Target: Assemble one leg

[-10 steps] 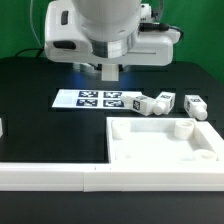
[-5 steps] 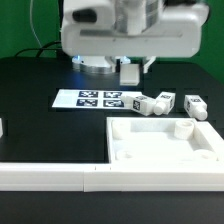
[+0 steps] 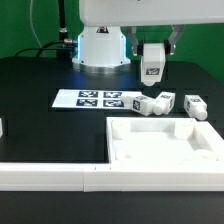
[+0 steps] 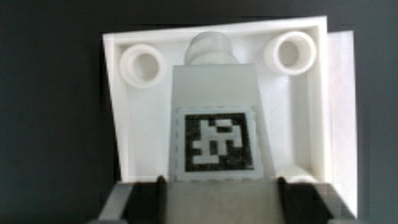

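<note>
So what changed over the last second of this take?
The gripper, shut on a leg, swung toward the exterior view's right, bringing the leg into sight. The loose legs, panel and marker board stayed put.

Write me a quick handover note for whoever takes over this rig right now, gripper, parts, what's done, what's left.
Gripper: shut on one leg, held in the air behind the parts.
Panel lies on the table; the wrist view shows two round sockets on either side of the held leg's tip.
Three more legs lie beside the marker board.
Done: leg picked up.
Left: seat the leg in a socket.
</note>
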`<action>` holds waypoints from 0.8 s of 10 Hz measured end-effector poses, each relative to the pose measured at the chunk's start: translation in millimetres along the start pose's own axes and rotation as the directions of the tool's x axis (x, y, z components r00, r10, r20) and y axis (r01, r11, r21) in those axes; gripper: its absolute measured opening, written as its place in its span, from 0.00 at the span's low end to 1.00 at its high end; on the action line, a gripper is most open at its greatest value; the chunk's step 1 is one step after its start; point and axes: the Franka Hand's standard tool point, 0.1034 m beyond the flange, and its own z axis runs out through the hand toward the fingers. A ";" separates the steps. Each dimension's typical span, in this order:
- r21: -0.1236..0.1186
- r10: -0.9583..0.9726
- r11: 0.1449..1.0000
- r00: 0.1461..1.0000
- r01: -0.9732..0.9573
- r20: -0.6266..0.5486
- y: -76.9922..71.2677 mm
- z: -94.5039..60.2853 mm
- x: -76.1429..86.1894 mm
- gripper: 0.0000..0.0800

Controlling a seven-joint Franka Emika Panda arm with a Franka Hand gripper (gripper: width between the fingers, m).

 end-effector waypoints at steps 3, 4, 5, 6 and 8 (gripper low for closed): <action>-0.012 0.005 1.000 0.973 -0.008 -0.232 -28.5 6.2 25.0 0.36; -0.001 0.028 1.000 0.942 -0.030 -0.334 -42.9 3.0 46.0 0.36; 0.009 0.044 0.999 0.909 -0.044 -0.414 -55.3 6.7 57.2 0.36; 0.005 0.036 0.999 0.885 -0.038 -0.464 -56.0 11.8 56.7 0.36; -0.002 0.017 1.000 0.814 -0.022 -0.581 -56.0 11.5 56.6 0.36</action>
